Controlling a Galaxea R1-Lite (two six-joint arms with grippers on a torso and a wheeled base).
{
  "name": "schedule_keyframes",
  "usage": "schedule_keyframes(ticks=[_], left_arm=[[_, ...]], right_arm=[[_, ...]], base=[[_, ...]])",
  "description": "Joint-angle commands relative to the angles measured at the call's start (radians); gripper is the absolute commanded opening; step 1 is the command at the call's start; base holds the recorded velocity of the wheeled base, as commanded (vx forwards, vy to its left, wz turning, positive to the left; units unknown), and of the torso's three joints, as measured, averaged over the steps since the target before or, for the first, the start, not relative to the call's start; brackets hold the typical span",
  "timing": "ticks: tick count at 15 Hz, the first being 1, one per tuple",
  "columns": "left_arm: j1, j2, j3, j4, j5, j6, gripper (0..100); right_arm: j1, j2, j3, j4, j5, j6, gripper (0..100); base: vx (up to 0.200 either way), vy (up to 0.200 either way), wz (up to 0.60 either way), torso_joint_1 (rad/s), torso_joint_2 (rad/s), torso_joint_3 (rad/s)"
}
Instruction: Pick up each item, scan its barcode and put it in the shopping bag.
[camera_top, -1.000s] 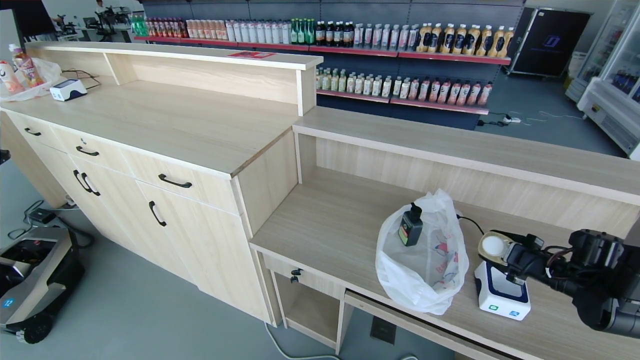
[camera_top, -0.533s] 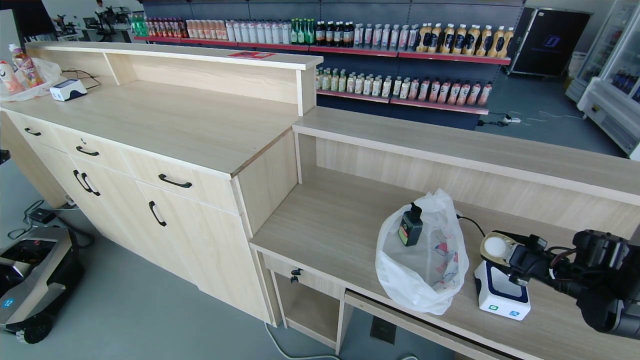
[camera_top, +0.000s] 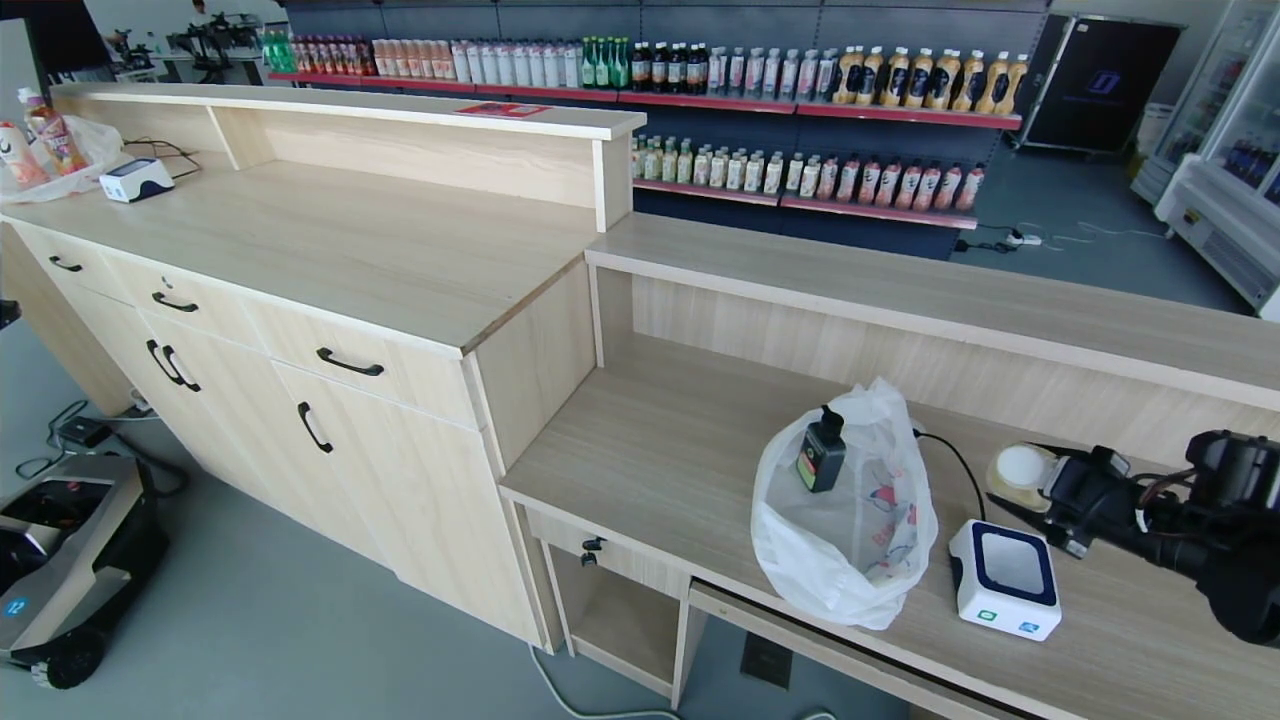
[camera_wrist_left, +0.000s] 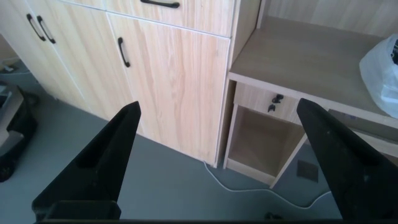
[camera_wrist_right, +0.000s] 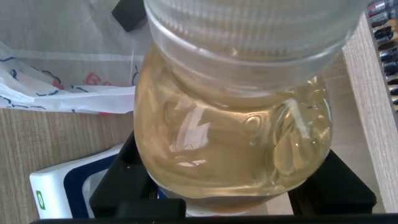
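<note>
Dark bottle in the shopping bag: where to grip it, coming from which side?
Grip the dark bottle at its black cap and neck, coming from above through the open mouth of the shopping bag. It stands roughly upright, cap up, and the bag's film wraps around its lower body, so side approaches would likely snag plastic.

Pretty clearly a small shop: shelves packed with rows of bottled drinks along the back, glass-door fridges on the right, plus a wooden checkout worktop with a barcode scanner and a plastic shopping bag.
</note>
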Motion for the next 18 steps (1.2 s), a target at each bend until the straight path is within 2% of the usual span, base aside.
schedule_keyframes(ticks=[1,3,4,5,7,10,12,14,16,18], left_arm=[[0.001,0.000,0.000,0.000,0.000,0.000,100],[0.001,0.000,0.000,0.000,0.000,0.000,100],[0.001,0.000,0.000,0.000,0.000,0.000,100],[0.001,0.000,0.000,0.000,0.000,0.000,100],[0.001,0.000,0.000,0.000,0.000,0.000,100],[0.001,0.000,0.000,0.000,0.000,0.000,100],[0.001,0.000,0.000,0.000,0.000,0.000,100],[0.001,0.000,0.000,0.000,0.000,0.000,100],[0.001,0.000,0.000,0.000,0.000,0.000,100],[0.001,0.000,0.000,0.000,0.000,0.000,100]], right_arm=[[-0.060,-0.411,0.048,0.273,-0.031,0.074,0],[-0.129,-0.629,0.074,0.567,-0.073,0.180,0],[-0.151,-0.674,0.072,0.669,-0.072,0.194,0],[-0.180,-0.697,0.078,0.705,-0.072,0.194,0],[-0.204,-0.718,0.078,0.710,-0.072,0.194,0],[-0.186,-0.755,0.082,0.708,-0.072,0.234,0],[-0.069,-0.743,0.077,0.695,-0.058,0.475,0],[0.041,-0.677,0.080,0.632,-0.058,0.625,0],[0.130,-0.569,0.106,0.537,-0.058,0.663,0],[0.176,-0.405,0.121,0.406,-0.058,0.663,0]], base=[[0.000,0.000,0.00,0.000,0.00,0.000],[0.000,0.000,0.00,0.000,0.00,0.000],[0.000,0.000,0.00,0.000,0.00,0.000],[0.000,0.000,0.00,0.000,0.00,0.000],[0.000,0.000,0.00,0.000,0.00,0.000],[0.000,0.000,0.60,0.001,0.00,0.004],[0.000,0.000,0.00,0.000,0.00,0.000],[0.000,0.000,0.00,0.000,0.00,0.000],[0.000,0.000,0.00,0.000,0.00,0.000],[0.000,0.000,0.00,0.000,0.00,0.000]])
